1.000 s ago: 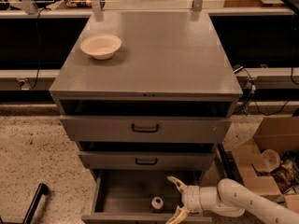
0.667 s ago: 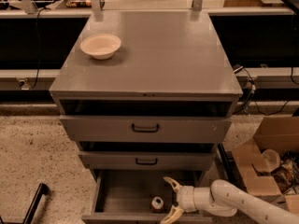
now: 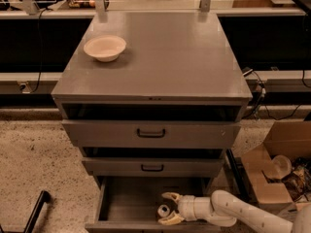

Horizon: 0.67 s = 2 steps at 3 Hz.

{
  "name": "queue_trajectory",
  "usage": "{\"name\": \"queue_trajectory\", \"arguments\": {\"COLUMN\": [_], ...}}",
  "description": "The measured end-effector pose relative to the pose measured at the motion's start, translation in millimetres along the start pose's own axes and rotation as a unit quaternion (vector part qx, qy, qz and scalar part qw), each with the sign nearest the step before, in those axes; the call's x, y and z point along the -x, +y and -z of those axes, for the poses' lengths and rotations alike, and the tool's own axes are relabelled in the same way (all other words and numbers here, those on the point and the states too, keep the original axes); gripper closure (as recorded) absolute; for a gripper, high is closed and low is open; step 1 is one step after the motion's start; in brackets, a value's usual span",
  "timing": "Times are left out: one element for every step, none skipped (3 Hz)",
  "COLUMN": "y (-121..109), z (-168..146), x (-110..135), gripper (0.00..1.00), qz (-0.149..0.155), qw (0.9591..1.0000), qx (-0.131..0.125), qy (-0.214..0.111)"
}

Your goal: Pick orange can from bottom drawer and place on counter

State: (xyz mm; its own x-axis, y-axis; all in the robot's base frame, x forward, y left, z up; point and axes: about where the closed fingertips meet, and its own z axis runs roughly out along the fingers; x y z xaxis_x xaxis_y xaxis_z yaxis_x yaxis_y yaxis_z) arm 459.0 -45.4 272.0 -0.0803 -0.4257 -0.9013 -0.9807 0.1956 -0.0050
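The bottom drawer (image 3: 124,204) of the grey cabinet is pulled open at the bottom of the camera view. The orange can (image 3: 164,210) stands upright inside it near the front, only its round silver top and a little of its side showing. My gripper (image 3: 168,208) reaches into the drawer from the right on a white arm. It is open, with one cream finger behind the can and one in front of it, so the can sits between them. The counter (image 3: 165,57) is the broad flat grey top of the cabinet.
A cream-white bowl (image 3: 104,47) sits on the counter's back left. Two shallower drawers with black handles (image 3: 150,133) hang above the open drawer. An open cardboard box (image 3: 272,171) with clutter stands on the floor at the right. A black bar (image 3: 36,210) lies at the lower left.
My gripper has moved left inside the bottom drawer, from beside the can to around it, with its fingers still spread.
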Motion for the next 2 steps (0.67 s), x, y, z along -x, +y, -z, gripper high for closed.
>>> {"name": "queue_trajectory", "arguments": {"y": [-1.5,-2.8], "z": [-13.2,-18.8], "x": [-19.5,-34.4], "gripper": [0.29,0.28], "qz": [-0.006,-0.01], "qw": [0.9999,0.9997], "qx": [-0.002,-0.008], "qy": [0.011,0.02]}}
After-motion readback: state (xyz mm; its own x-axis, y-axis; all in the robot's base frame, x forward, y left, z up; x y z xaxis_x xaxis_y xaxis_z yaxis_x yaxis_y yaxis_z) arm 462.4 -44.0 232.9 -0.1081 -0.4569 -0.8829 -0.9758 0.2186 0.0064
